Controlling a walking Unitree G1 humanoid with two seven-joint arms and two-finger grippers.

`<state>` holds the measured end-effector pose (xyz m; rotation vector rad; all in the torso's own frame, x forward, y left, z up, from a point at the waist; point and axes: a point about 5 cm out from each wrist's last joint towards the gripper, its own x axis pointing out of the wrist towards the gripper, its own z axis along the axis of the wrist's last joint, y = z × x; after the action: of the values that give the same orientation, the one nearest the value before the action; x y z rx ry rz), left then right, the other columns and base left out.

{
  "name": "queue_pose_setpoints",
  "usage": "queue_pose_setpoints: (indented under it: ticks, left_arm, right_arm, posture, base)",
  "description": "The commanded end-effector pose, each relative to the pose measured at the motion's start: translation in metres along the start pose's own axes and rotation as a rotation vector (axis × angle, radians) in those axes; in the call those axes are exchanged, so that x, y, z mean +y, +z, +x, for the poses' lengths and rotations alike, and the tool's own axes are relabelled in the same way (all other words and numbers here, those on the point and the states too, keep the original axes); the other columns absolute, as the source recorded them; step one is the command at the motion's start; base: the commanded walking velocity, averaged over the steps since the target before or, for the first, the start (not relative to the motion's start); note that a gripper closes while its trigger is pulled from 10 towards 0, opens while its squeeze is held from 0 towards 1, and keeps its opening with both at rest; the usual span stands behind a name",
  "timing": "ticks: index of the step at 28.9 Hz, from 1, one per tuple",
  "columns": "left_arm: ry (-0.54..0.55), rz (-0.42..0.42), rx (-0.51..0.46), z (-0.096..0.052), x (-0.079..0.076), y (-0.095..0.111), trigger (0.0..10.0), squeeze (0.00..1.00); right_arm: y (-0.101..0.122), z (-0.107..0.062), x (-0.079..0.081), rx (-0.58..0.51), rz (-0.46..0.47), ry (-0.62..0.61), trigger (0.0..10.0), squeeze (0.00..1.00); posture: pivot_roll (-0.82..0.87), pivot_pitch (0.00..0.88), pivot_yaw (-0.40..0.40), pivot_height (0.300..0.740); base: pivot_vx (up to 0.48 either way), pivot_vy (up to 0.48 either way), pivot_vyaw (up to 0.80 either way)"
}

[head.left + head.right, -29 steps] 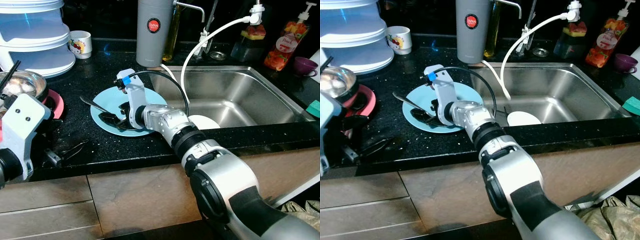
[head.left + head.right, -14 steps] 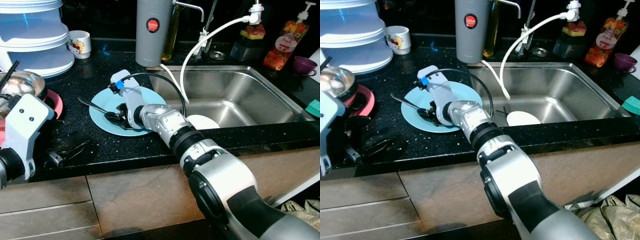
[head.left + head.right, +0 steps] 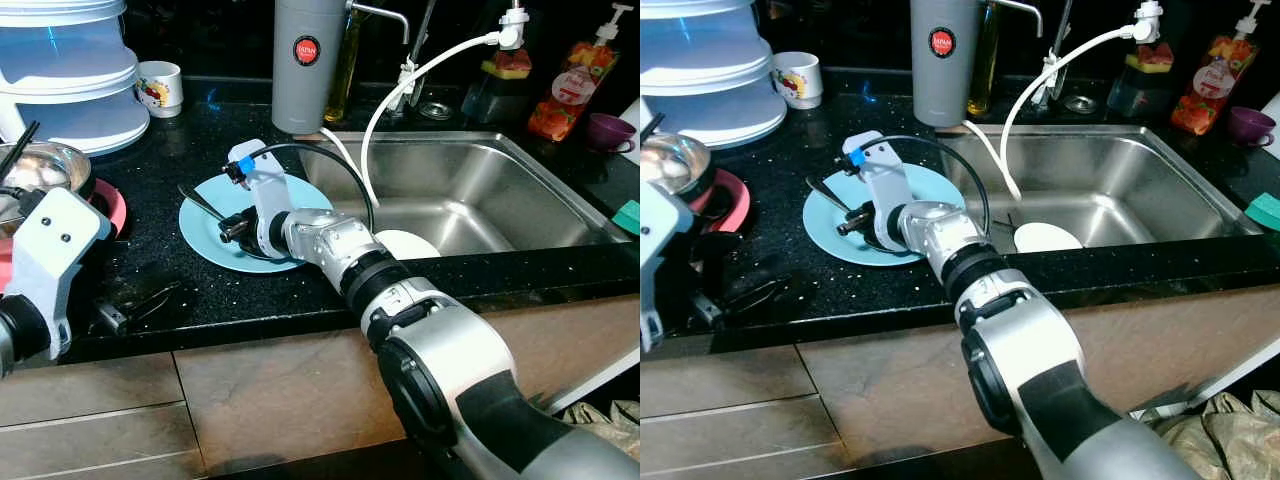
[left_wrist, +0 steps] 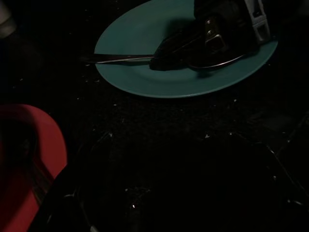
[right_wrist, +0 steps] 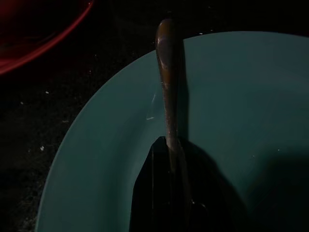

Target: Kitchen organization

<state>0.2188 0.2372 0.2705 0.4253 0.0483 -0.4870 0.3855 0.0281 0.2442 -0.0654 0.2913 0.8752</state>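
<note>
Right end effector [image 3: 232, 226]: closed on the spoon [image 3: 205, 202], over the blue plate [image 3: 215, 243].
Spoon: lifted at a tilt above the plate.
Plate: on the black tabletop [image 3: 180, 150], beside the sink [image 3: 470, 190].
Left end effector [image 3: 110, 315]: low at the tabletop edge; fingers unclear.

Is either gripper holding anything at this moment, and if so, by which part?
The right gripper is shut on the spoon over the blue plate, gripping it partway along the handle. The left gripper holds nothing visible.

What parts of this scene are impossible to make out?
- Spoon bowl: the right gripper covers it in the eye views.
- Left gripper: too dark in the left eye view to tell open or shut.
- Metal bowl: cut by the left eye view's edge; contents unclear.
</note>
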Motion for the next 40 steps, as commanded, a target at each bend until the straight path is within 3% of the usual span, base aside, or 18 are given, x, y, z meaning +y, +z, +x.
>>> queue_pose_setpoints:
  ticks: [1,3,4,9,11,15,16,17,19,20,26,28,29,31,32,33,34,40]
  left_arm:
    - [-0.011,0.021,-0.008,0.002,-0.001,0.003,10.0,0.00]
    - [0.003,0.025,-0.028,0.006,-0.001,0.005,10.0,0.00]
    - [0.009,0.022,-0.047,0.010,-0.002,0.008,10.0,0.00]
    - [0.008,0.000,-0.106,0.015,-0.009,0.014,10.0,0.00]
    - [0.015,-0.006,-0.140,0.020,-0.011,0.017,10.0,0.00]
    - [0.059,-0.056,-0.255,0.038,-0.018,0.031,10.0,0.00]
    - [0.082,-0.107,-0.300,0.042,-0.019,0.034,10.0,0.27]
    - [0.105,-0.166,-0.346,0.047,-0.021,0.037,10.0,1.00]
    - [0.110,-0.188,-0.390,0.049,-0.023,0.040,10.0,1.00]
    - [0.125,-0.228,-0.471,0.050,-0.023,0.047,10.0,1.00]
    - [0.123,-0.324,-0.547,0.052,-0.018,0.053,10.0,1.00]
    - [0.087,-0.418,-0.547,0.054,-0.021,0.047,10.0,1.00]
    - [0.087,-0.418,-0.547,0.054,-0.021,0.047,10.0,1.00]
    - [0.061,-0.561,-0.618,0.052,-0.023,0.046,10.0,1.00]
    - [0.058,-0.605,-0.652,0.051,-0.022,0.047,10.0,0.42]
    - [0.058,-0.643,-0.679,0.050,-0.021,0.046,10.0,0.15]
    - [0.057,-0.671,-0.692,0.049,-0.020,0.046,10.0,0.00]
    - [-0.034,-0.741,-0.721,0.049,-0.020,0.042,10.0,0.00]
  right_arm:
    - [-0.004,-0.002,-0.005,0.006,0.064,-0.017,0.0,0.00]
    - [0.011,-0.007,-0.009,-0.074,0.125,-0.013,0.0,0.00]
    - [0.032,-0.016,-0.017,-0.188,0.215,0.010,0.0,0.00]
    - [0.066,-0.049,-0.043,-0.401,0.392,0.077,0.0,0.00]
    - [0.071,-0.060,-0.053,-0.431,0.399,0.085,0.0,0.00]
    - [0.059,-0.071,-0.068,-0.395,0.222,0.038,0.0,0.00]
    - [0.051,-0.072,-0.071,-0.407,0.207,0.031,0.0,0.00]
    - [0.044,-0.074,-0.072,-0.427,0.208,0.031,0.0,0.00]
    - [0.038,-0.075,-0.072,-0.434,0.247,0.051,0.0,0.00]
    - [0.030,-0.078,-0.071,-0.439,0.227,0.065,0.0,0.00]
    - [0.026,-0.087,-0.071,-0.459,0.194,0.079,0.0,0.00]
    - [0.027,-0.098,-0.075,-0.498,0.213,0.086,0.0,0.00]
    - [0.027,-0.098,-0.075,-0.498,0.213,0.086,0.0,0.00]
    - [0.028,-0.110,-0.071,-0.547,0.238,0.173,0.0,0.00]
    - [0.028,-0.113,-0.068,-0.559,0.246,0.205,0.0,0.00]
    - [0.027,-0.115,-0.066,-0.567,0.257,0.237,0.0,0.00]
    - [0.026,-0.117,-0.064,-0.571,0.266,0.257,0.0,0.00]
    - [0.019,-0.124,-0.050,-0.579,0.266,0.379,0.0,0.00]
  posture:
    - [0.14,0.089,-0.111,0.740]
    - [0.15,0.088,-0.112,0.740]
    - [0.14,0.088,-0.111,0.740]
    - [0.14,0.088,-0.115,0.740]
    - [0.14,0.086,-0.118,0.740]
    - [0.16,0.079,-0.123,0.740]
    - [0.15,0.076,-0.117,0.740]
    - [0.15,0.076,-0.117,0.740]
    - [0.15,0.074,-0.105,0.740]
    - [0.14,0.070,-0.096,0.740]
    - [0.13,0.064,-0.084,0.740]
    - [0.13,0.063,-0.073,0.740]
    - [0.13,0.063,-0.073,0.740]
    - [0.13,0.067,-0.073,0.740]
    - [0.14,0.067,-0.075,0.740]
    - [0.14,0.067,-0.075,0.740]
    - [0.14,0.071,-0.078,0.740]
    - [0.14,0.073,-0.078,0.740]
  base:
    - [0.000,0.000,0.00]
    - [0.000,0.000,0.00]
    - [0.000,0.000,0.00]
    - [0.000,0.000,0.00]
    - [0.000,0.000,0.00]
    - [0.000,0.000,0.00]
    - [0.000,0.000,0.00]
    - [0.000,0.000,0.00]
    - [0.000,0.000,0.00]
    - [0.000,0.000,0.00]
    - [0.000,0.000,0.00]
    - [0.000,0.000,0.00]
    - [0.000,0.000,0.00]
    - [0.000,0.000,0.00]
    - [0.000,0.000,0.00]
    - [0.000,0.000,0.00]
    - [0.000,0.000,0.00]
    - [0.000,0.000,0.00]
